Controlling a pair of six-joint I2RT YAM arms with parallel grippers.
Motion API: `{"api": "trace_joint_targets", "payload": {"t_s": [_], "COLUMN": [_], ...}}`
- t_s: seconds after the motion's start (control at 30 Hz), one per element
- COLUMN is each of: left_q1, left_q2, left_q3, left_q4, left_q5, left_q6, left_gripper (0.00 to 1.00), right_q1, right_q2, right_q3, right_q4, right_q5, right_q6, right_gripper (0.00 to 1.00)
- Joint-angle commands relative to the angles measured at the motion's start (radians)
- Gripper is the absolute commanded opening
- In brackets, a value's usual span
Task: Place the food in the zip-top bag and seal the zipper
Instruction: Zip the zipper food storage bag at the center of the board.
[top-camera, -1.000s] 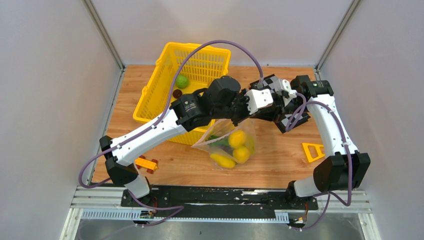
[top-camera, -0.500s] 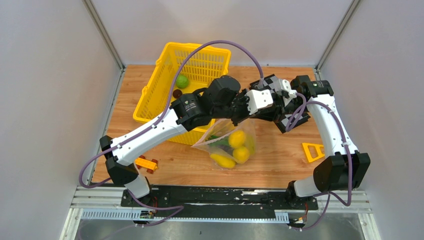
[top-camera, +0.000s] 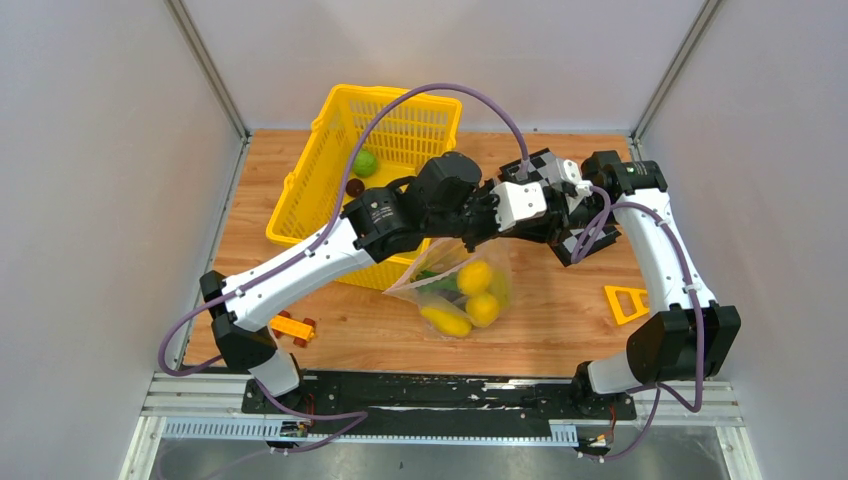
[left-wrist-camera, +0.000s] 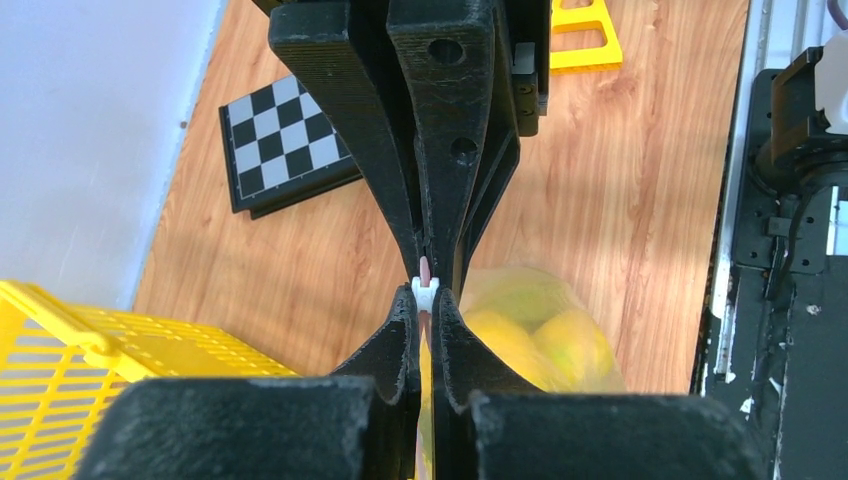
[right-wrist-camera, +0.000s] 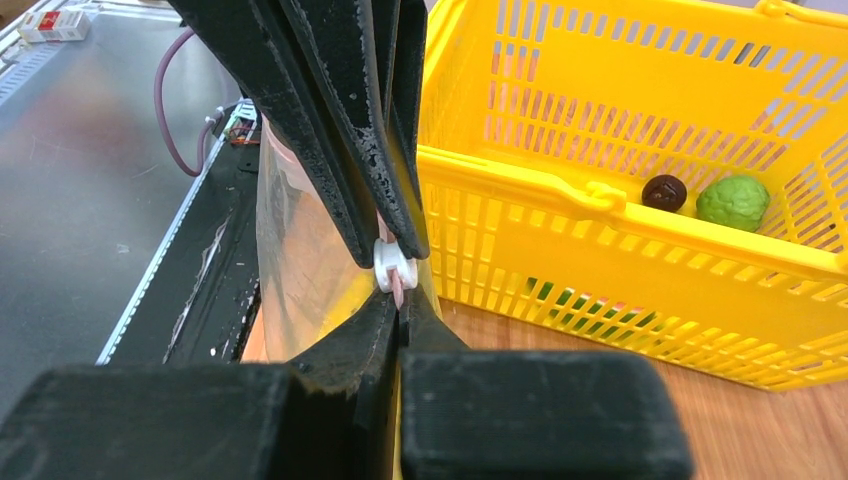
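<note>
Left jaws, right jaws both clamped on zipper (left-wrist-camera: 425, 270), tips meeting; bag (top-camera: 408, 288) hangs below. Draw apart along strip, steady tension.

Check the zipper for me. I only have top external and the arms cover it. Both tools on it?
Observer: Left wrist shows the left tool shut on the pink zipper.
Operator: Right tool?
Observer: Right wrist shows the right tool shut on it too, tip to tip with the left, a white slider between them.
Operator: Anything hidden under the arms?
Observer: A chequerboard, flat on the table.
</note>
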Motion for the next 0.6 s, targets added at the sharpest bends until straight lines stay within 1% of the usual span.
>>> {"api": "trace_joint_targets", "payload": {"t_s": [0.0, 0.27, 0.57], "left_q1": [-0.006, -0.006, -0.004], "left_q2": [-0.024, -0.098, -0.144], "left_q3": [-0.033, -0.122, -0.164], "left_q4": [-0.034, -0.034, -0.056], "left_q5": [0.011, -0.030, -0.067], "left_q6": [0.017, -0.001, -0.017], "left_gripper": [0.00, 0.00, 0.00], "right_q1": [-0.001, -0.012, -0.025], "right_q2": [-0.032, -0.036, -0.039], "right_q3": [0.016, 0.021, 0.026], "right_q4": [-0.025, -0.024, -0.022], "right_q5": [-0.045, -0.038, -0.035], "right_q6": [0.009, 0.017, 0.023], "right_gripper": [0.00, 0.00, 0.00]}}
